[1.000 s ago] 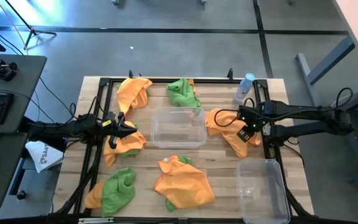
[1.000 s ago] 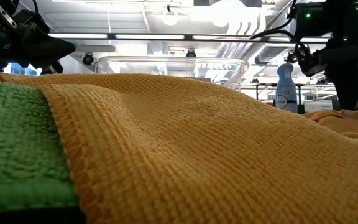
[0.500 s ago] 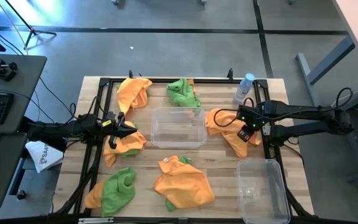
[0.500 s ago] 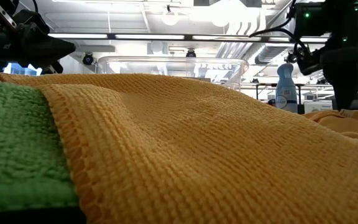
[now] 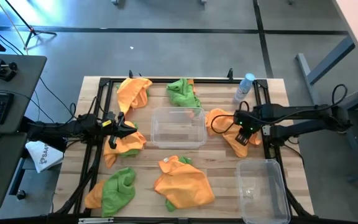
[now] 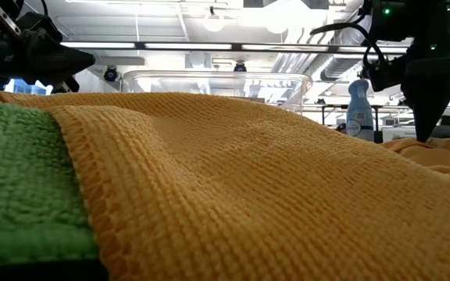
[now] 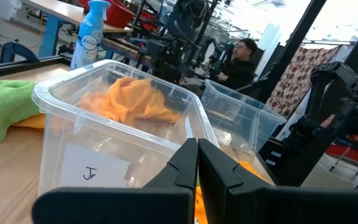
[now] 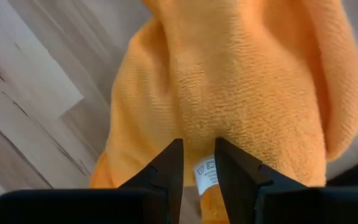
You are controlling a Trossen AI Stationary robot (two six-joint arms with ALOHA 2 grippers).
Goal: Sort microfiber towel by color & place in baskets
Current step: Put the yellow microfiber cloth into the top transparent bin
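Several orange and green microfiber towels lie crumpled on the wooden table. My right gripper (image 5: 242,137) points down onto the orange towel (image 5: 224,123) right of the middle basket (image 5: 178,127) and is still part open; the low view shows its tip (image 6: 423,134) at that towel's top. My left gripper (image 5: 129,128) is shut and waits above another orange towel (image 5: 127,143) left of that basket. A second clear basket (image 5: 263,190) sits at the near right corner. My right gripper (image 8: 199,165) has a raised fold of the orange towel (image 8: 194,124) between its two fingers, right by the white care label (image 8: 202,175). It comes from above, pointing down. The rest of the towel lies slack on the table.
An orange towel (image 5: 132,92) and a green one (image 5: 182,92) lie by the far edge. A green-and-orange heap (image 5: 114,190) and a large orange towel (image 5: 182,183) lie near. A blue-capped bottle (image 5: 244,87) stands far right. A black frame rims the table.
My right gripper has shifted a little toward the table's left over the orange towel. It has also turned, so the low view now shows its end as a narrow point. The left arm has kept still.
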